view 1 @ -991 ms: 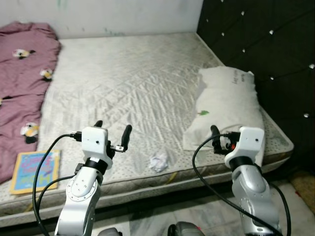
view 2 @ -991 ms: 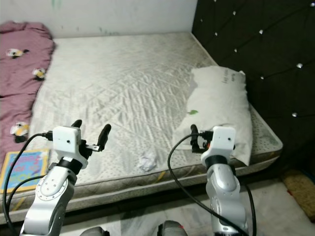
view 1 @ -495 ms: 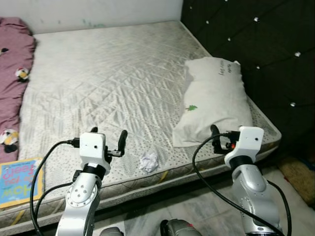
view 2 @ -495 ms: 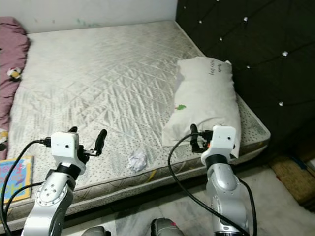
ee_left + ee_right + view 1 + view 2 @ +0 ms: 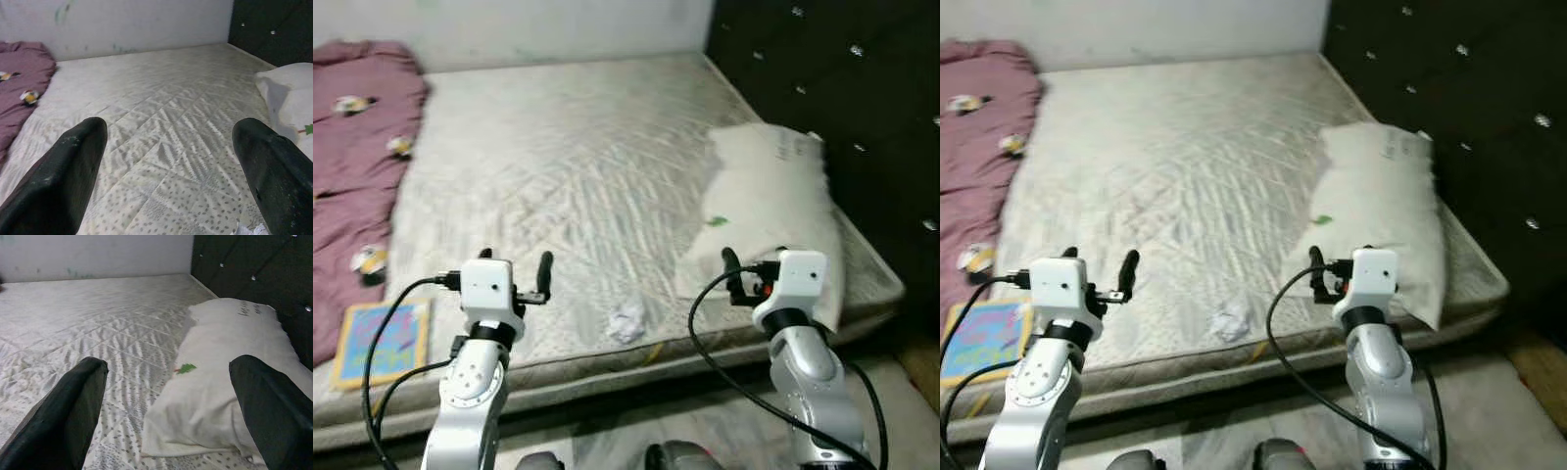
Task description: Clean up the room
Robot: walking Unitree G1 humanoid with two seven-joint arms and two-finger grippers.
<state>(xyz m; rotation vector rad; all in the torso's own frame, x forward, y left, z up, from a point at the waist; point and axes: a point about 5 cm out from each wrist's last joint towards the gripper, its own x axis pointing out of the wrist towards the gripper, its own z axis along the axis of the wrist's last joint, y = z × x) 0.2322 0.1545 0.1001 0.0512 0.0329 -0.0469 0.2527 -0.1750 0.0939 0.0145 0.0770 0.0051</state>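
Roughly centred: bed (image 5: pixel 578 157), bare quilted mattress. Crumpled paper (image 5: pixel 627 322) near bed's front edge, betw. both hands. Left hand (image 5: pixel 516 274) fingers spread wide, empty, over front edge. Right hand (image 5: pixel 161 396) spread too, empty, facing pillow (image 5: pixel 769 211) at headboard side. Blanket (image 5: pixel 357 147) on far-left side; book (image 5: pixel 380 338) at front-left corner.

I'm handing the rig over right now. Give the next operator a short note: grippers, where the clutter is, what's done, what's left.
Left gripper: open, empty, held over the near edge of the mattress.
Right gripper: open, empty, held by the near end of the pillow.
Crumpled paper lies near the mattress's front edge, between the arms. Book lies at the near left corner, beside the maroon blanket.
Done: nothing picked up yet.
Left: the paper and the book, perhaps the blanket too.
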